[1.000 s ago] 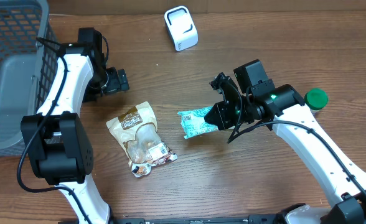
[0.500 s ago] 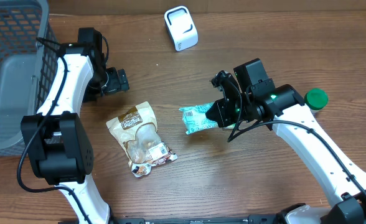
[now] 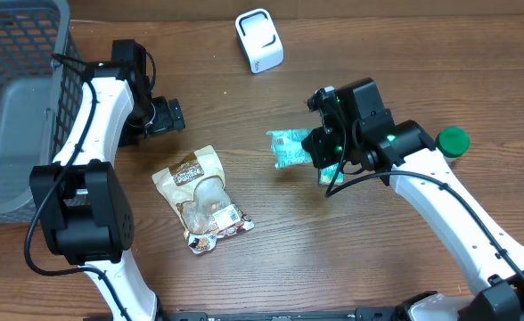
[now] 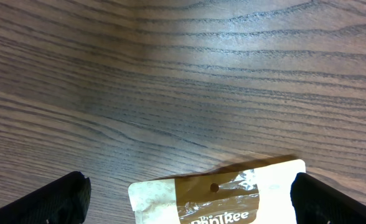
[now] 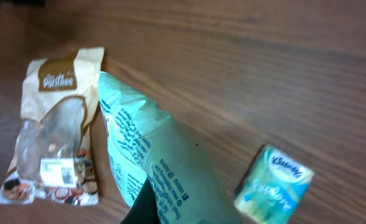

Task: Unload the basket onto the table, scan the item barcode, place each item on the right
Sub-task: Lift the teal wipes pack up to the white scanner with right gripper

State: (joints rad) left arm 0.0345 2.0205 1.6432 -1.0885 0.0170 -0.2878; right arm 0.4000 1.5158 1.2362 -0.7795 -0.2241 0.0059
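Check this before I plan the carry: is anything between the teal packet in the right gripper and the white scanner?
Nothing visible does. Only tabletop lies between the teal packet, in the right gripper, and the white scanner; the brown snack bag sits aside.

A grey basket [image 3: 21,107] blocks the bench's [image 3: 360,53] far left corner. A white scanner [image 3: 259,40] stands near the far edge. A brown snack bag [image 3: 200,201] lies left of centre, with bare wood between it and the scanner. A tissue pack [image 5: 273,183] lies right of centre, a green cap [image 3: 453,140] nearer the right edge. Along the near edge, the middle is open.
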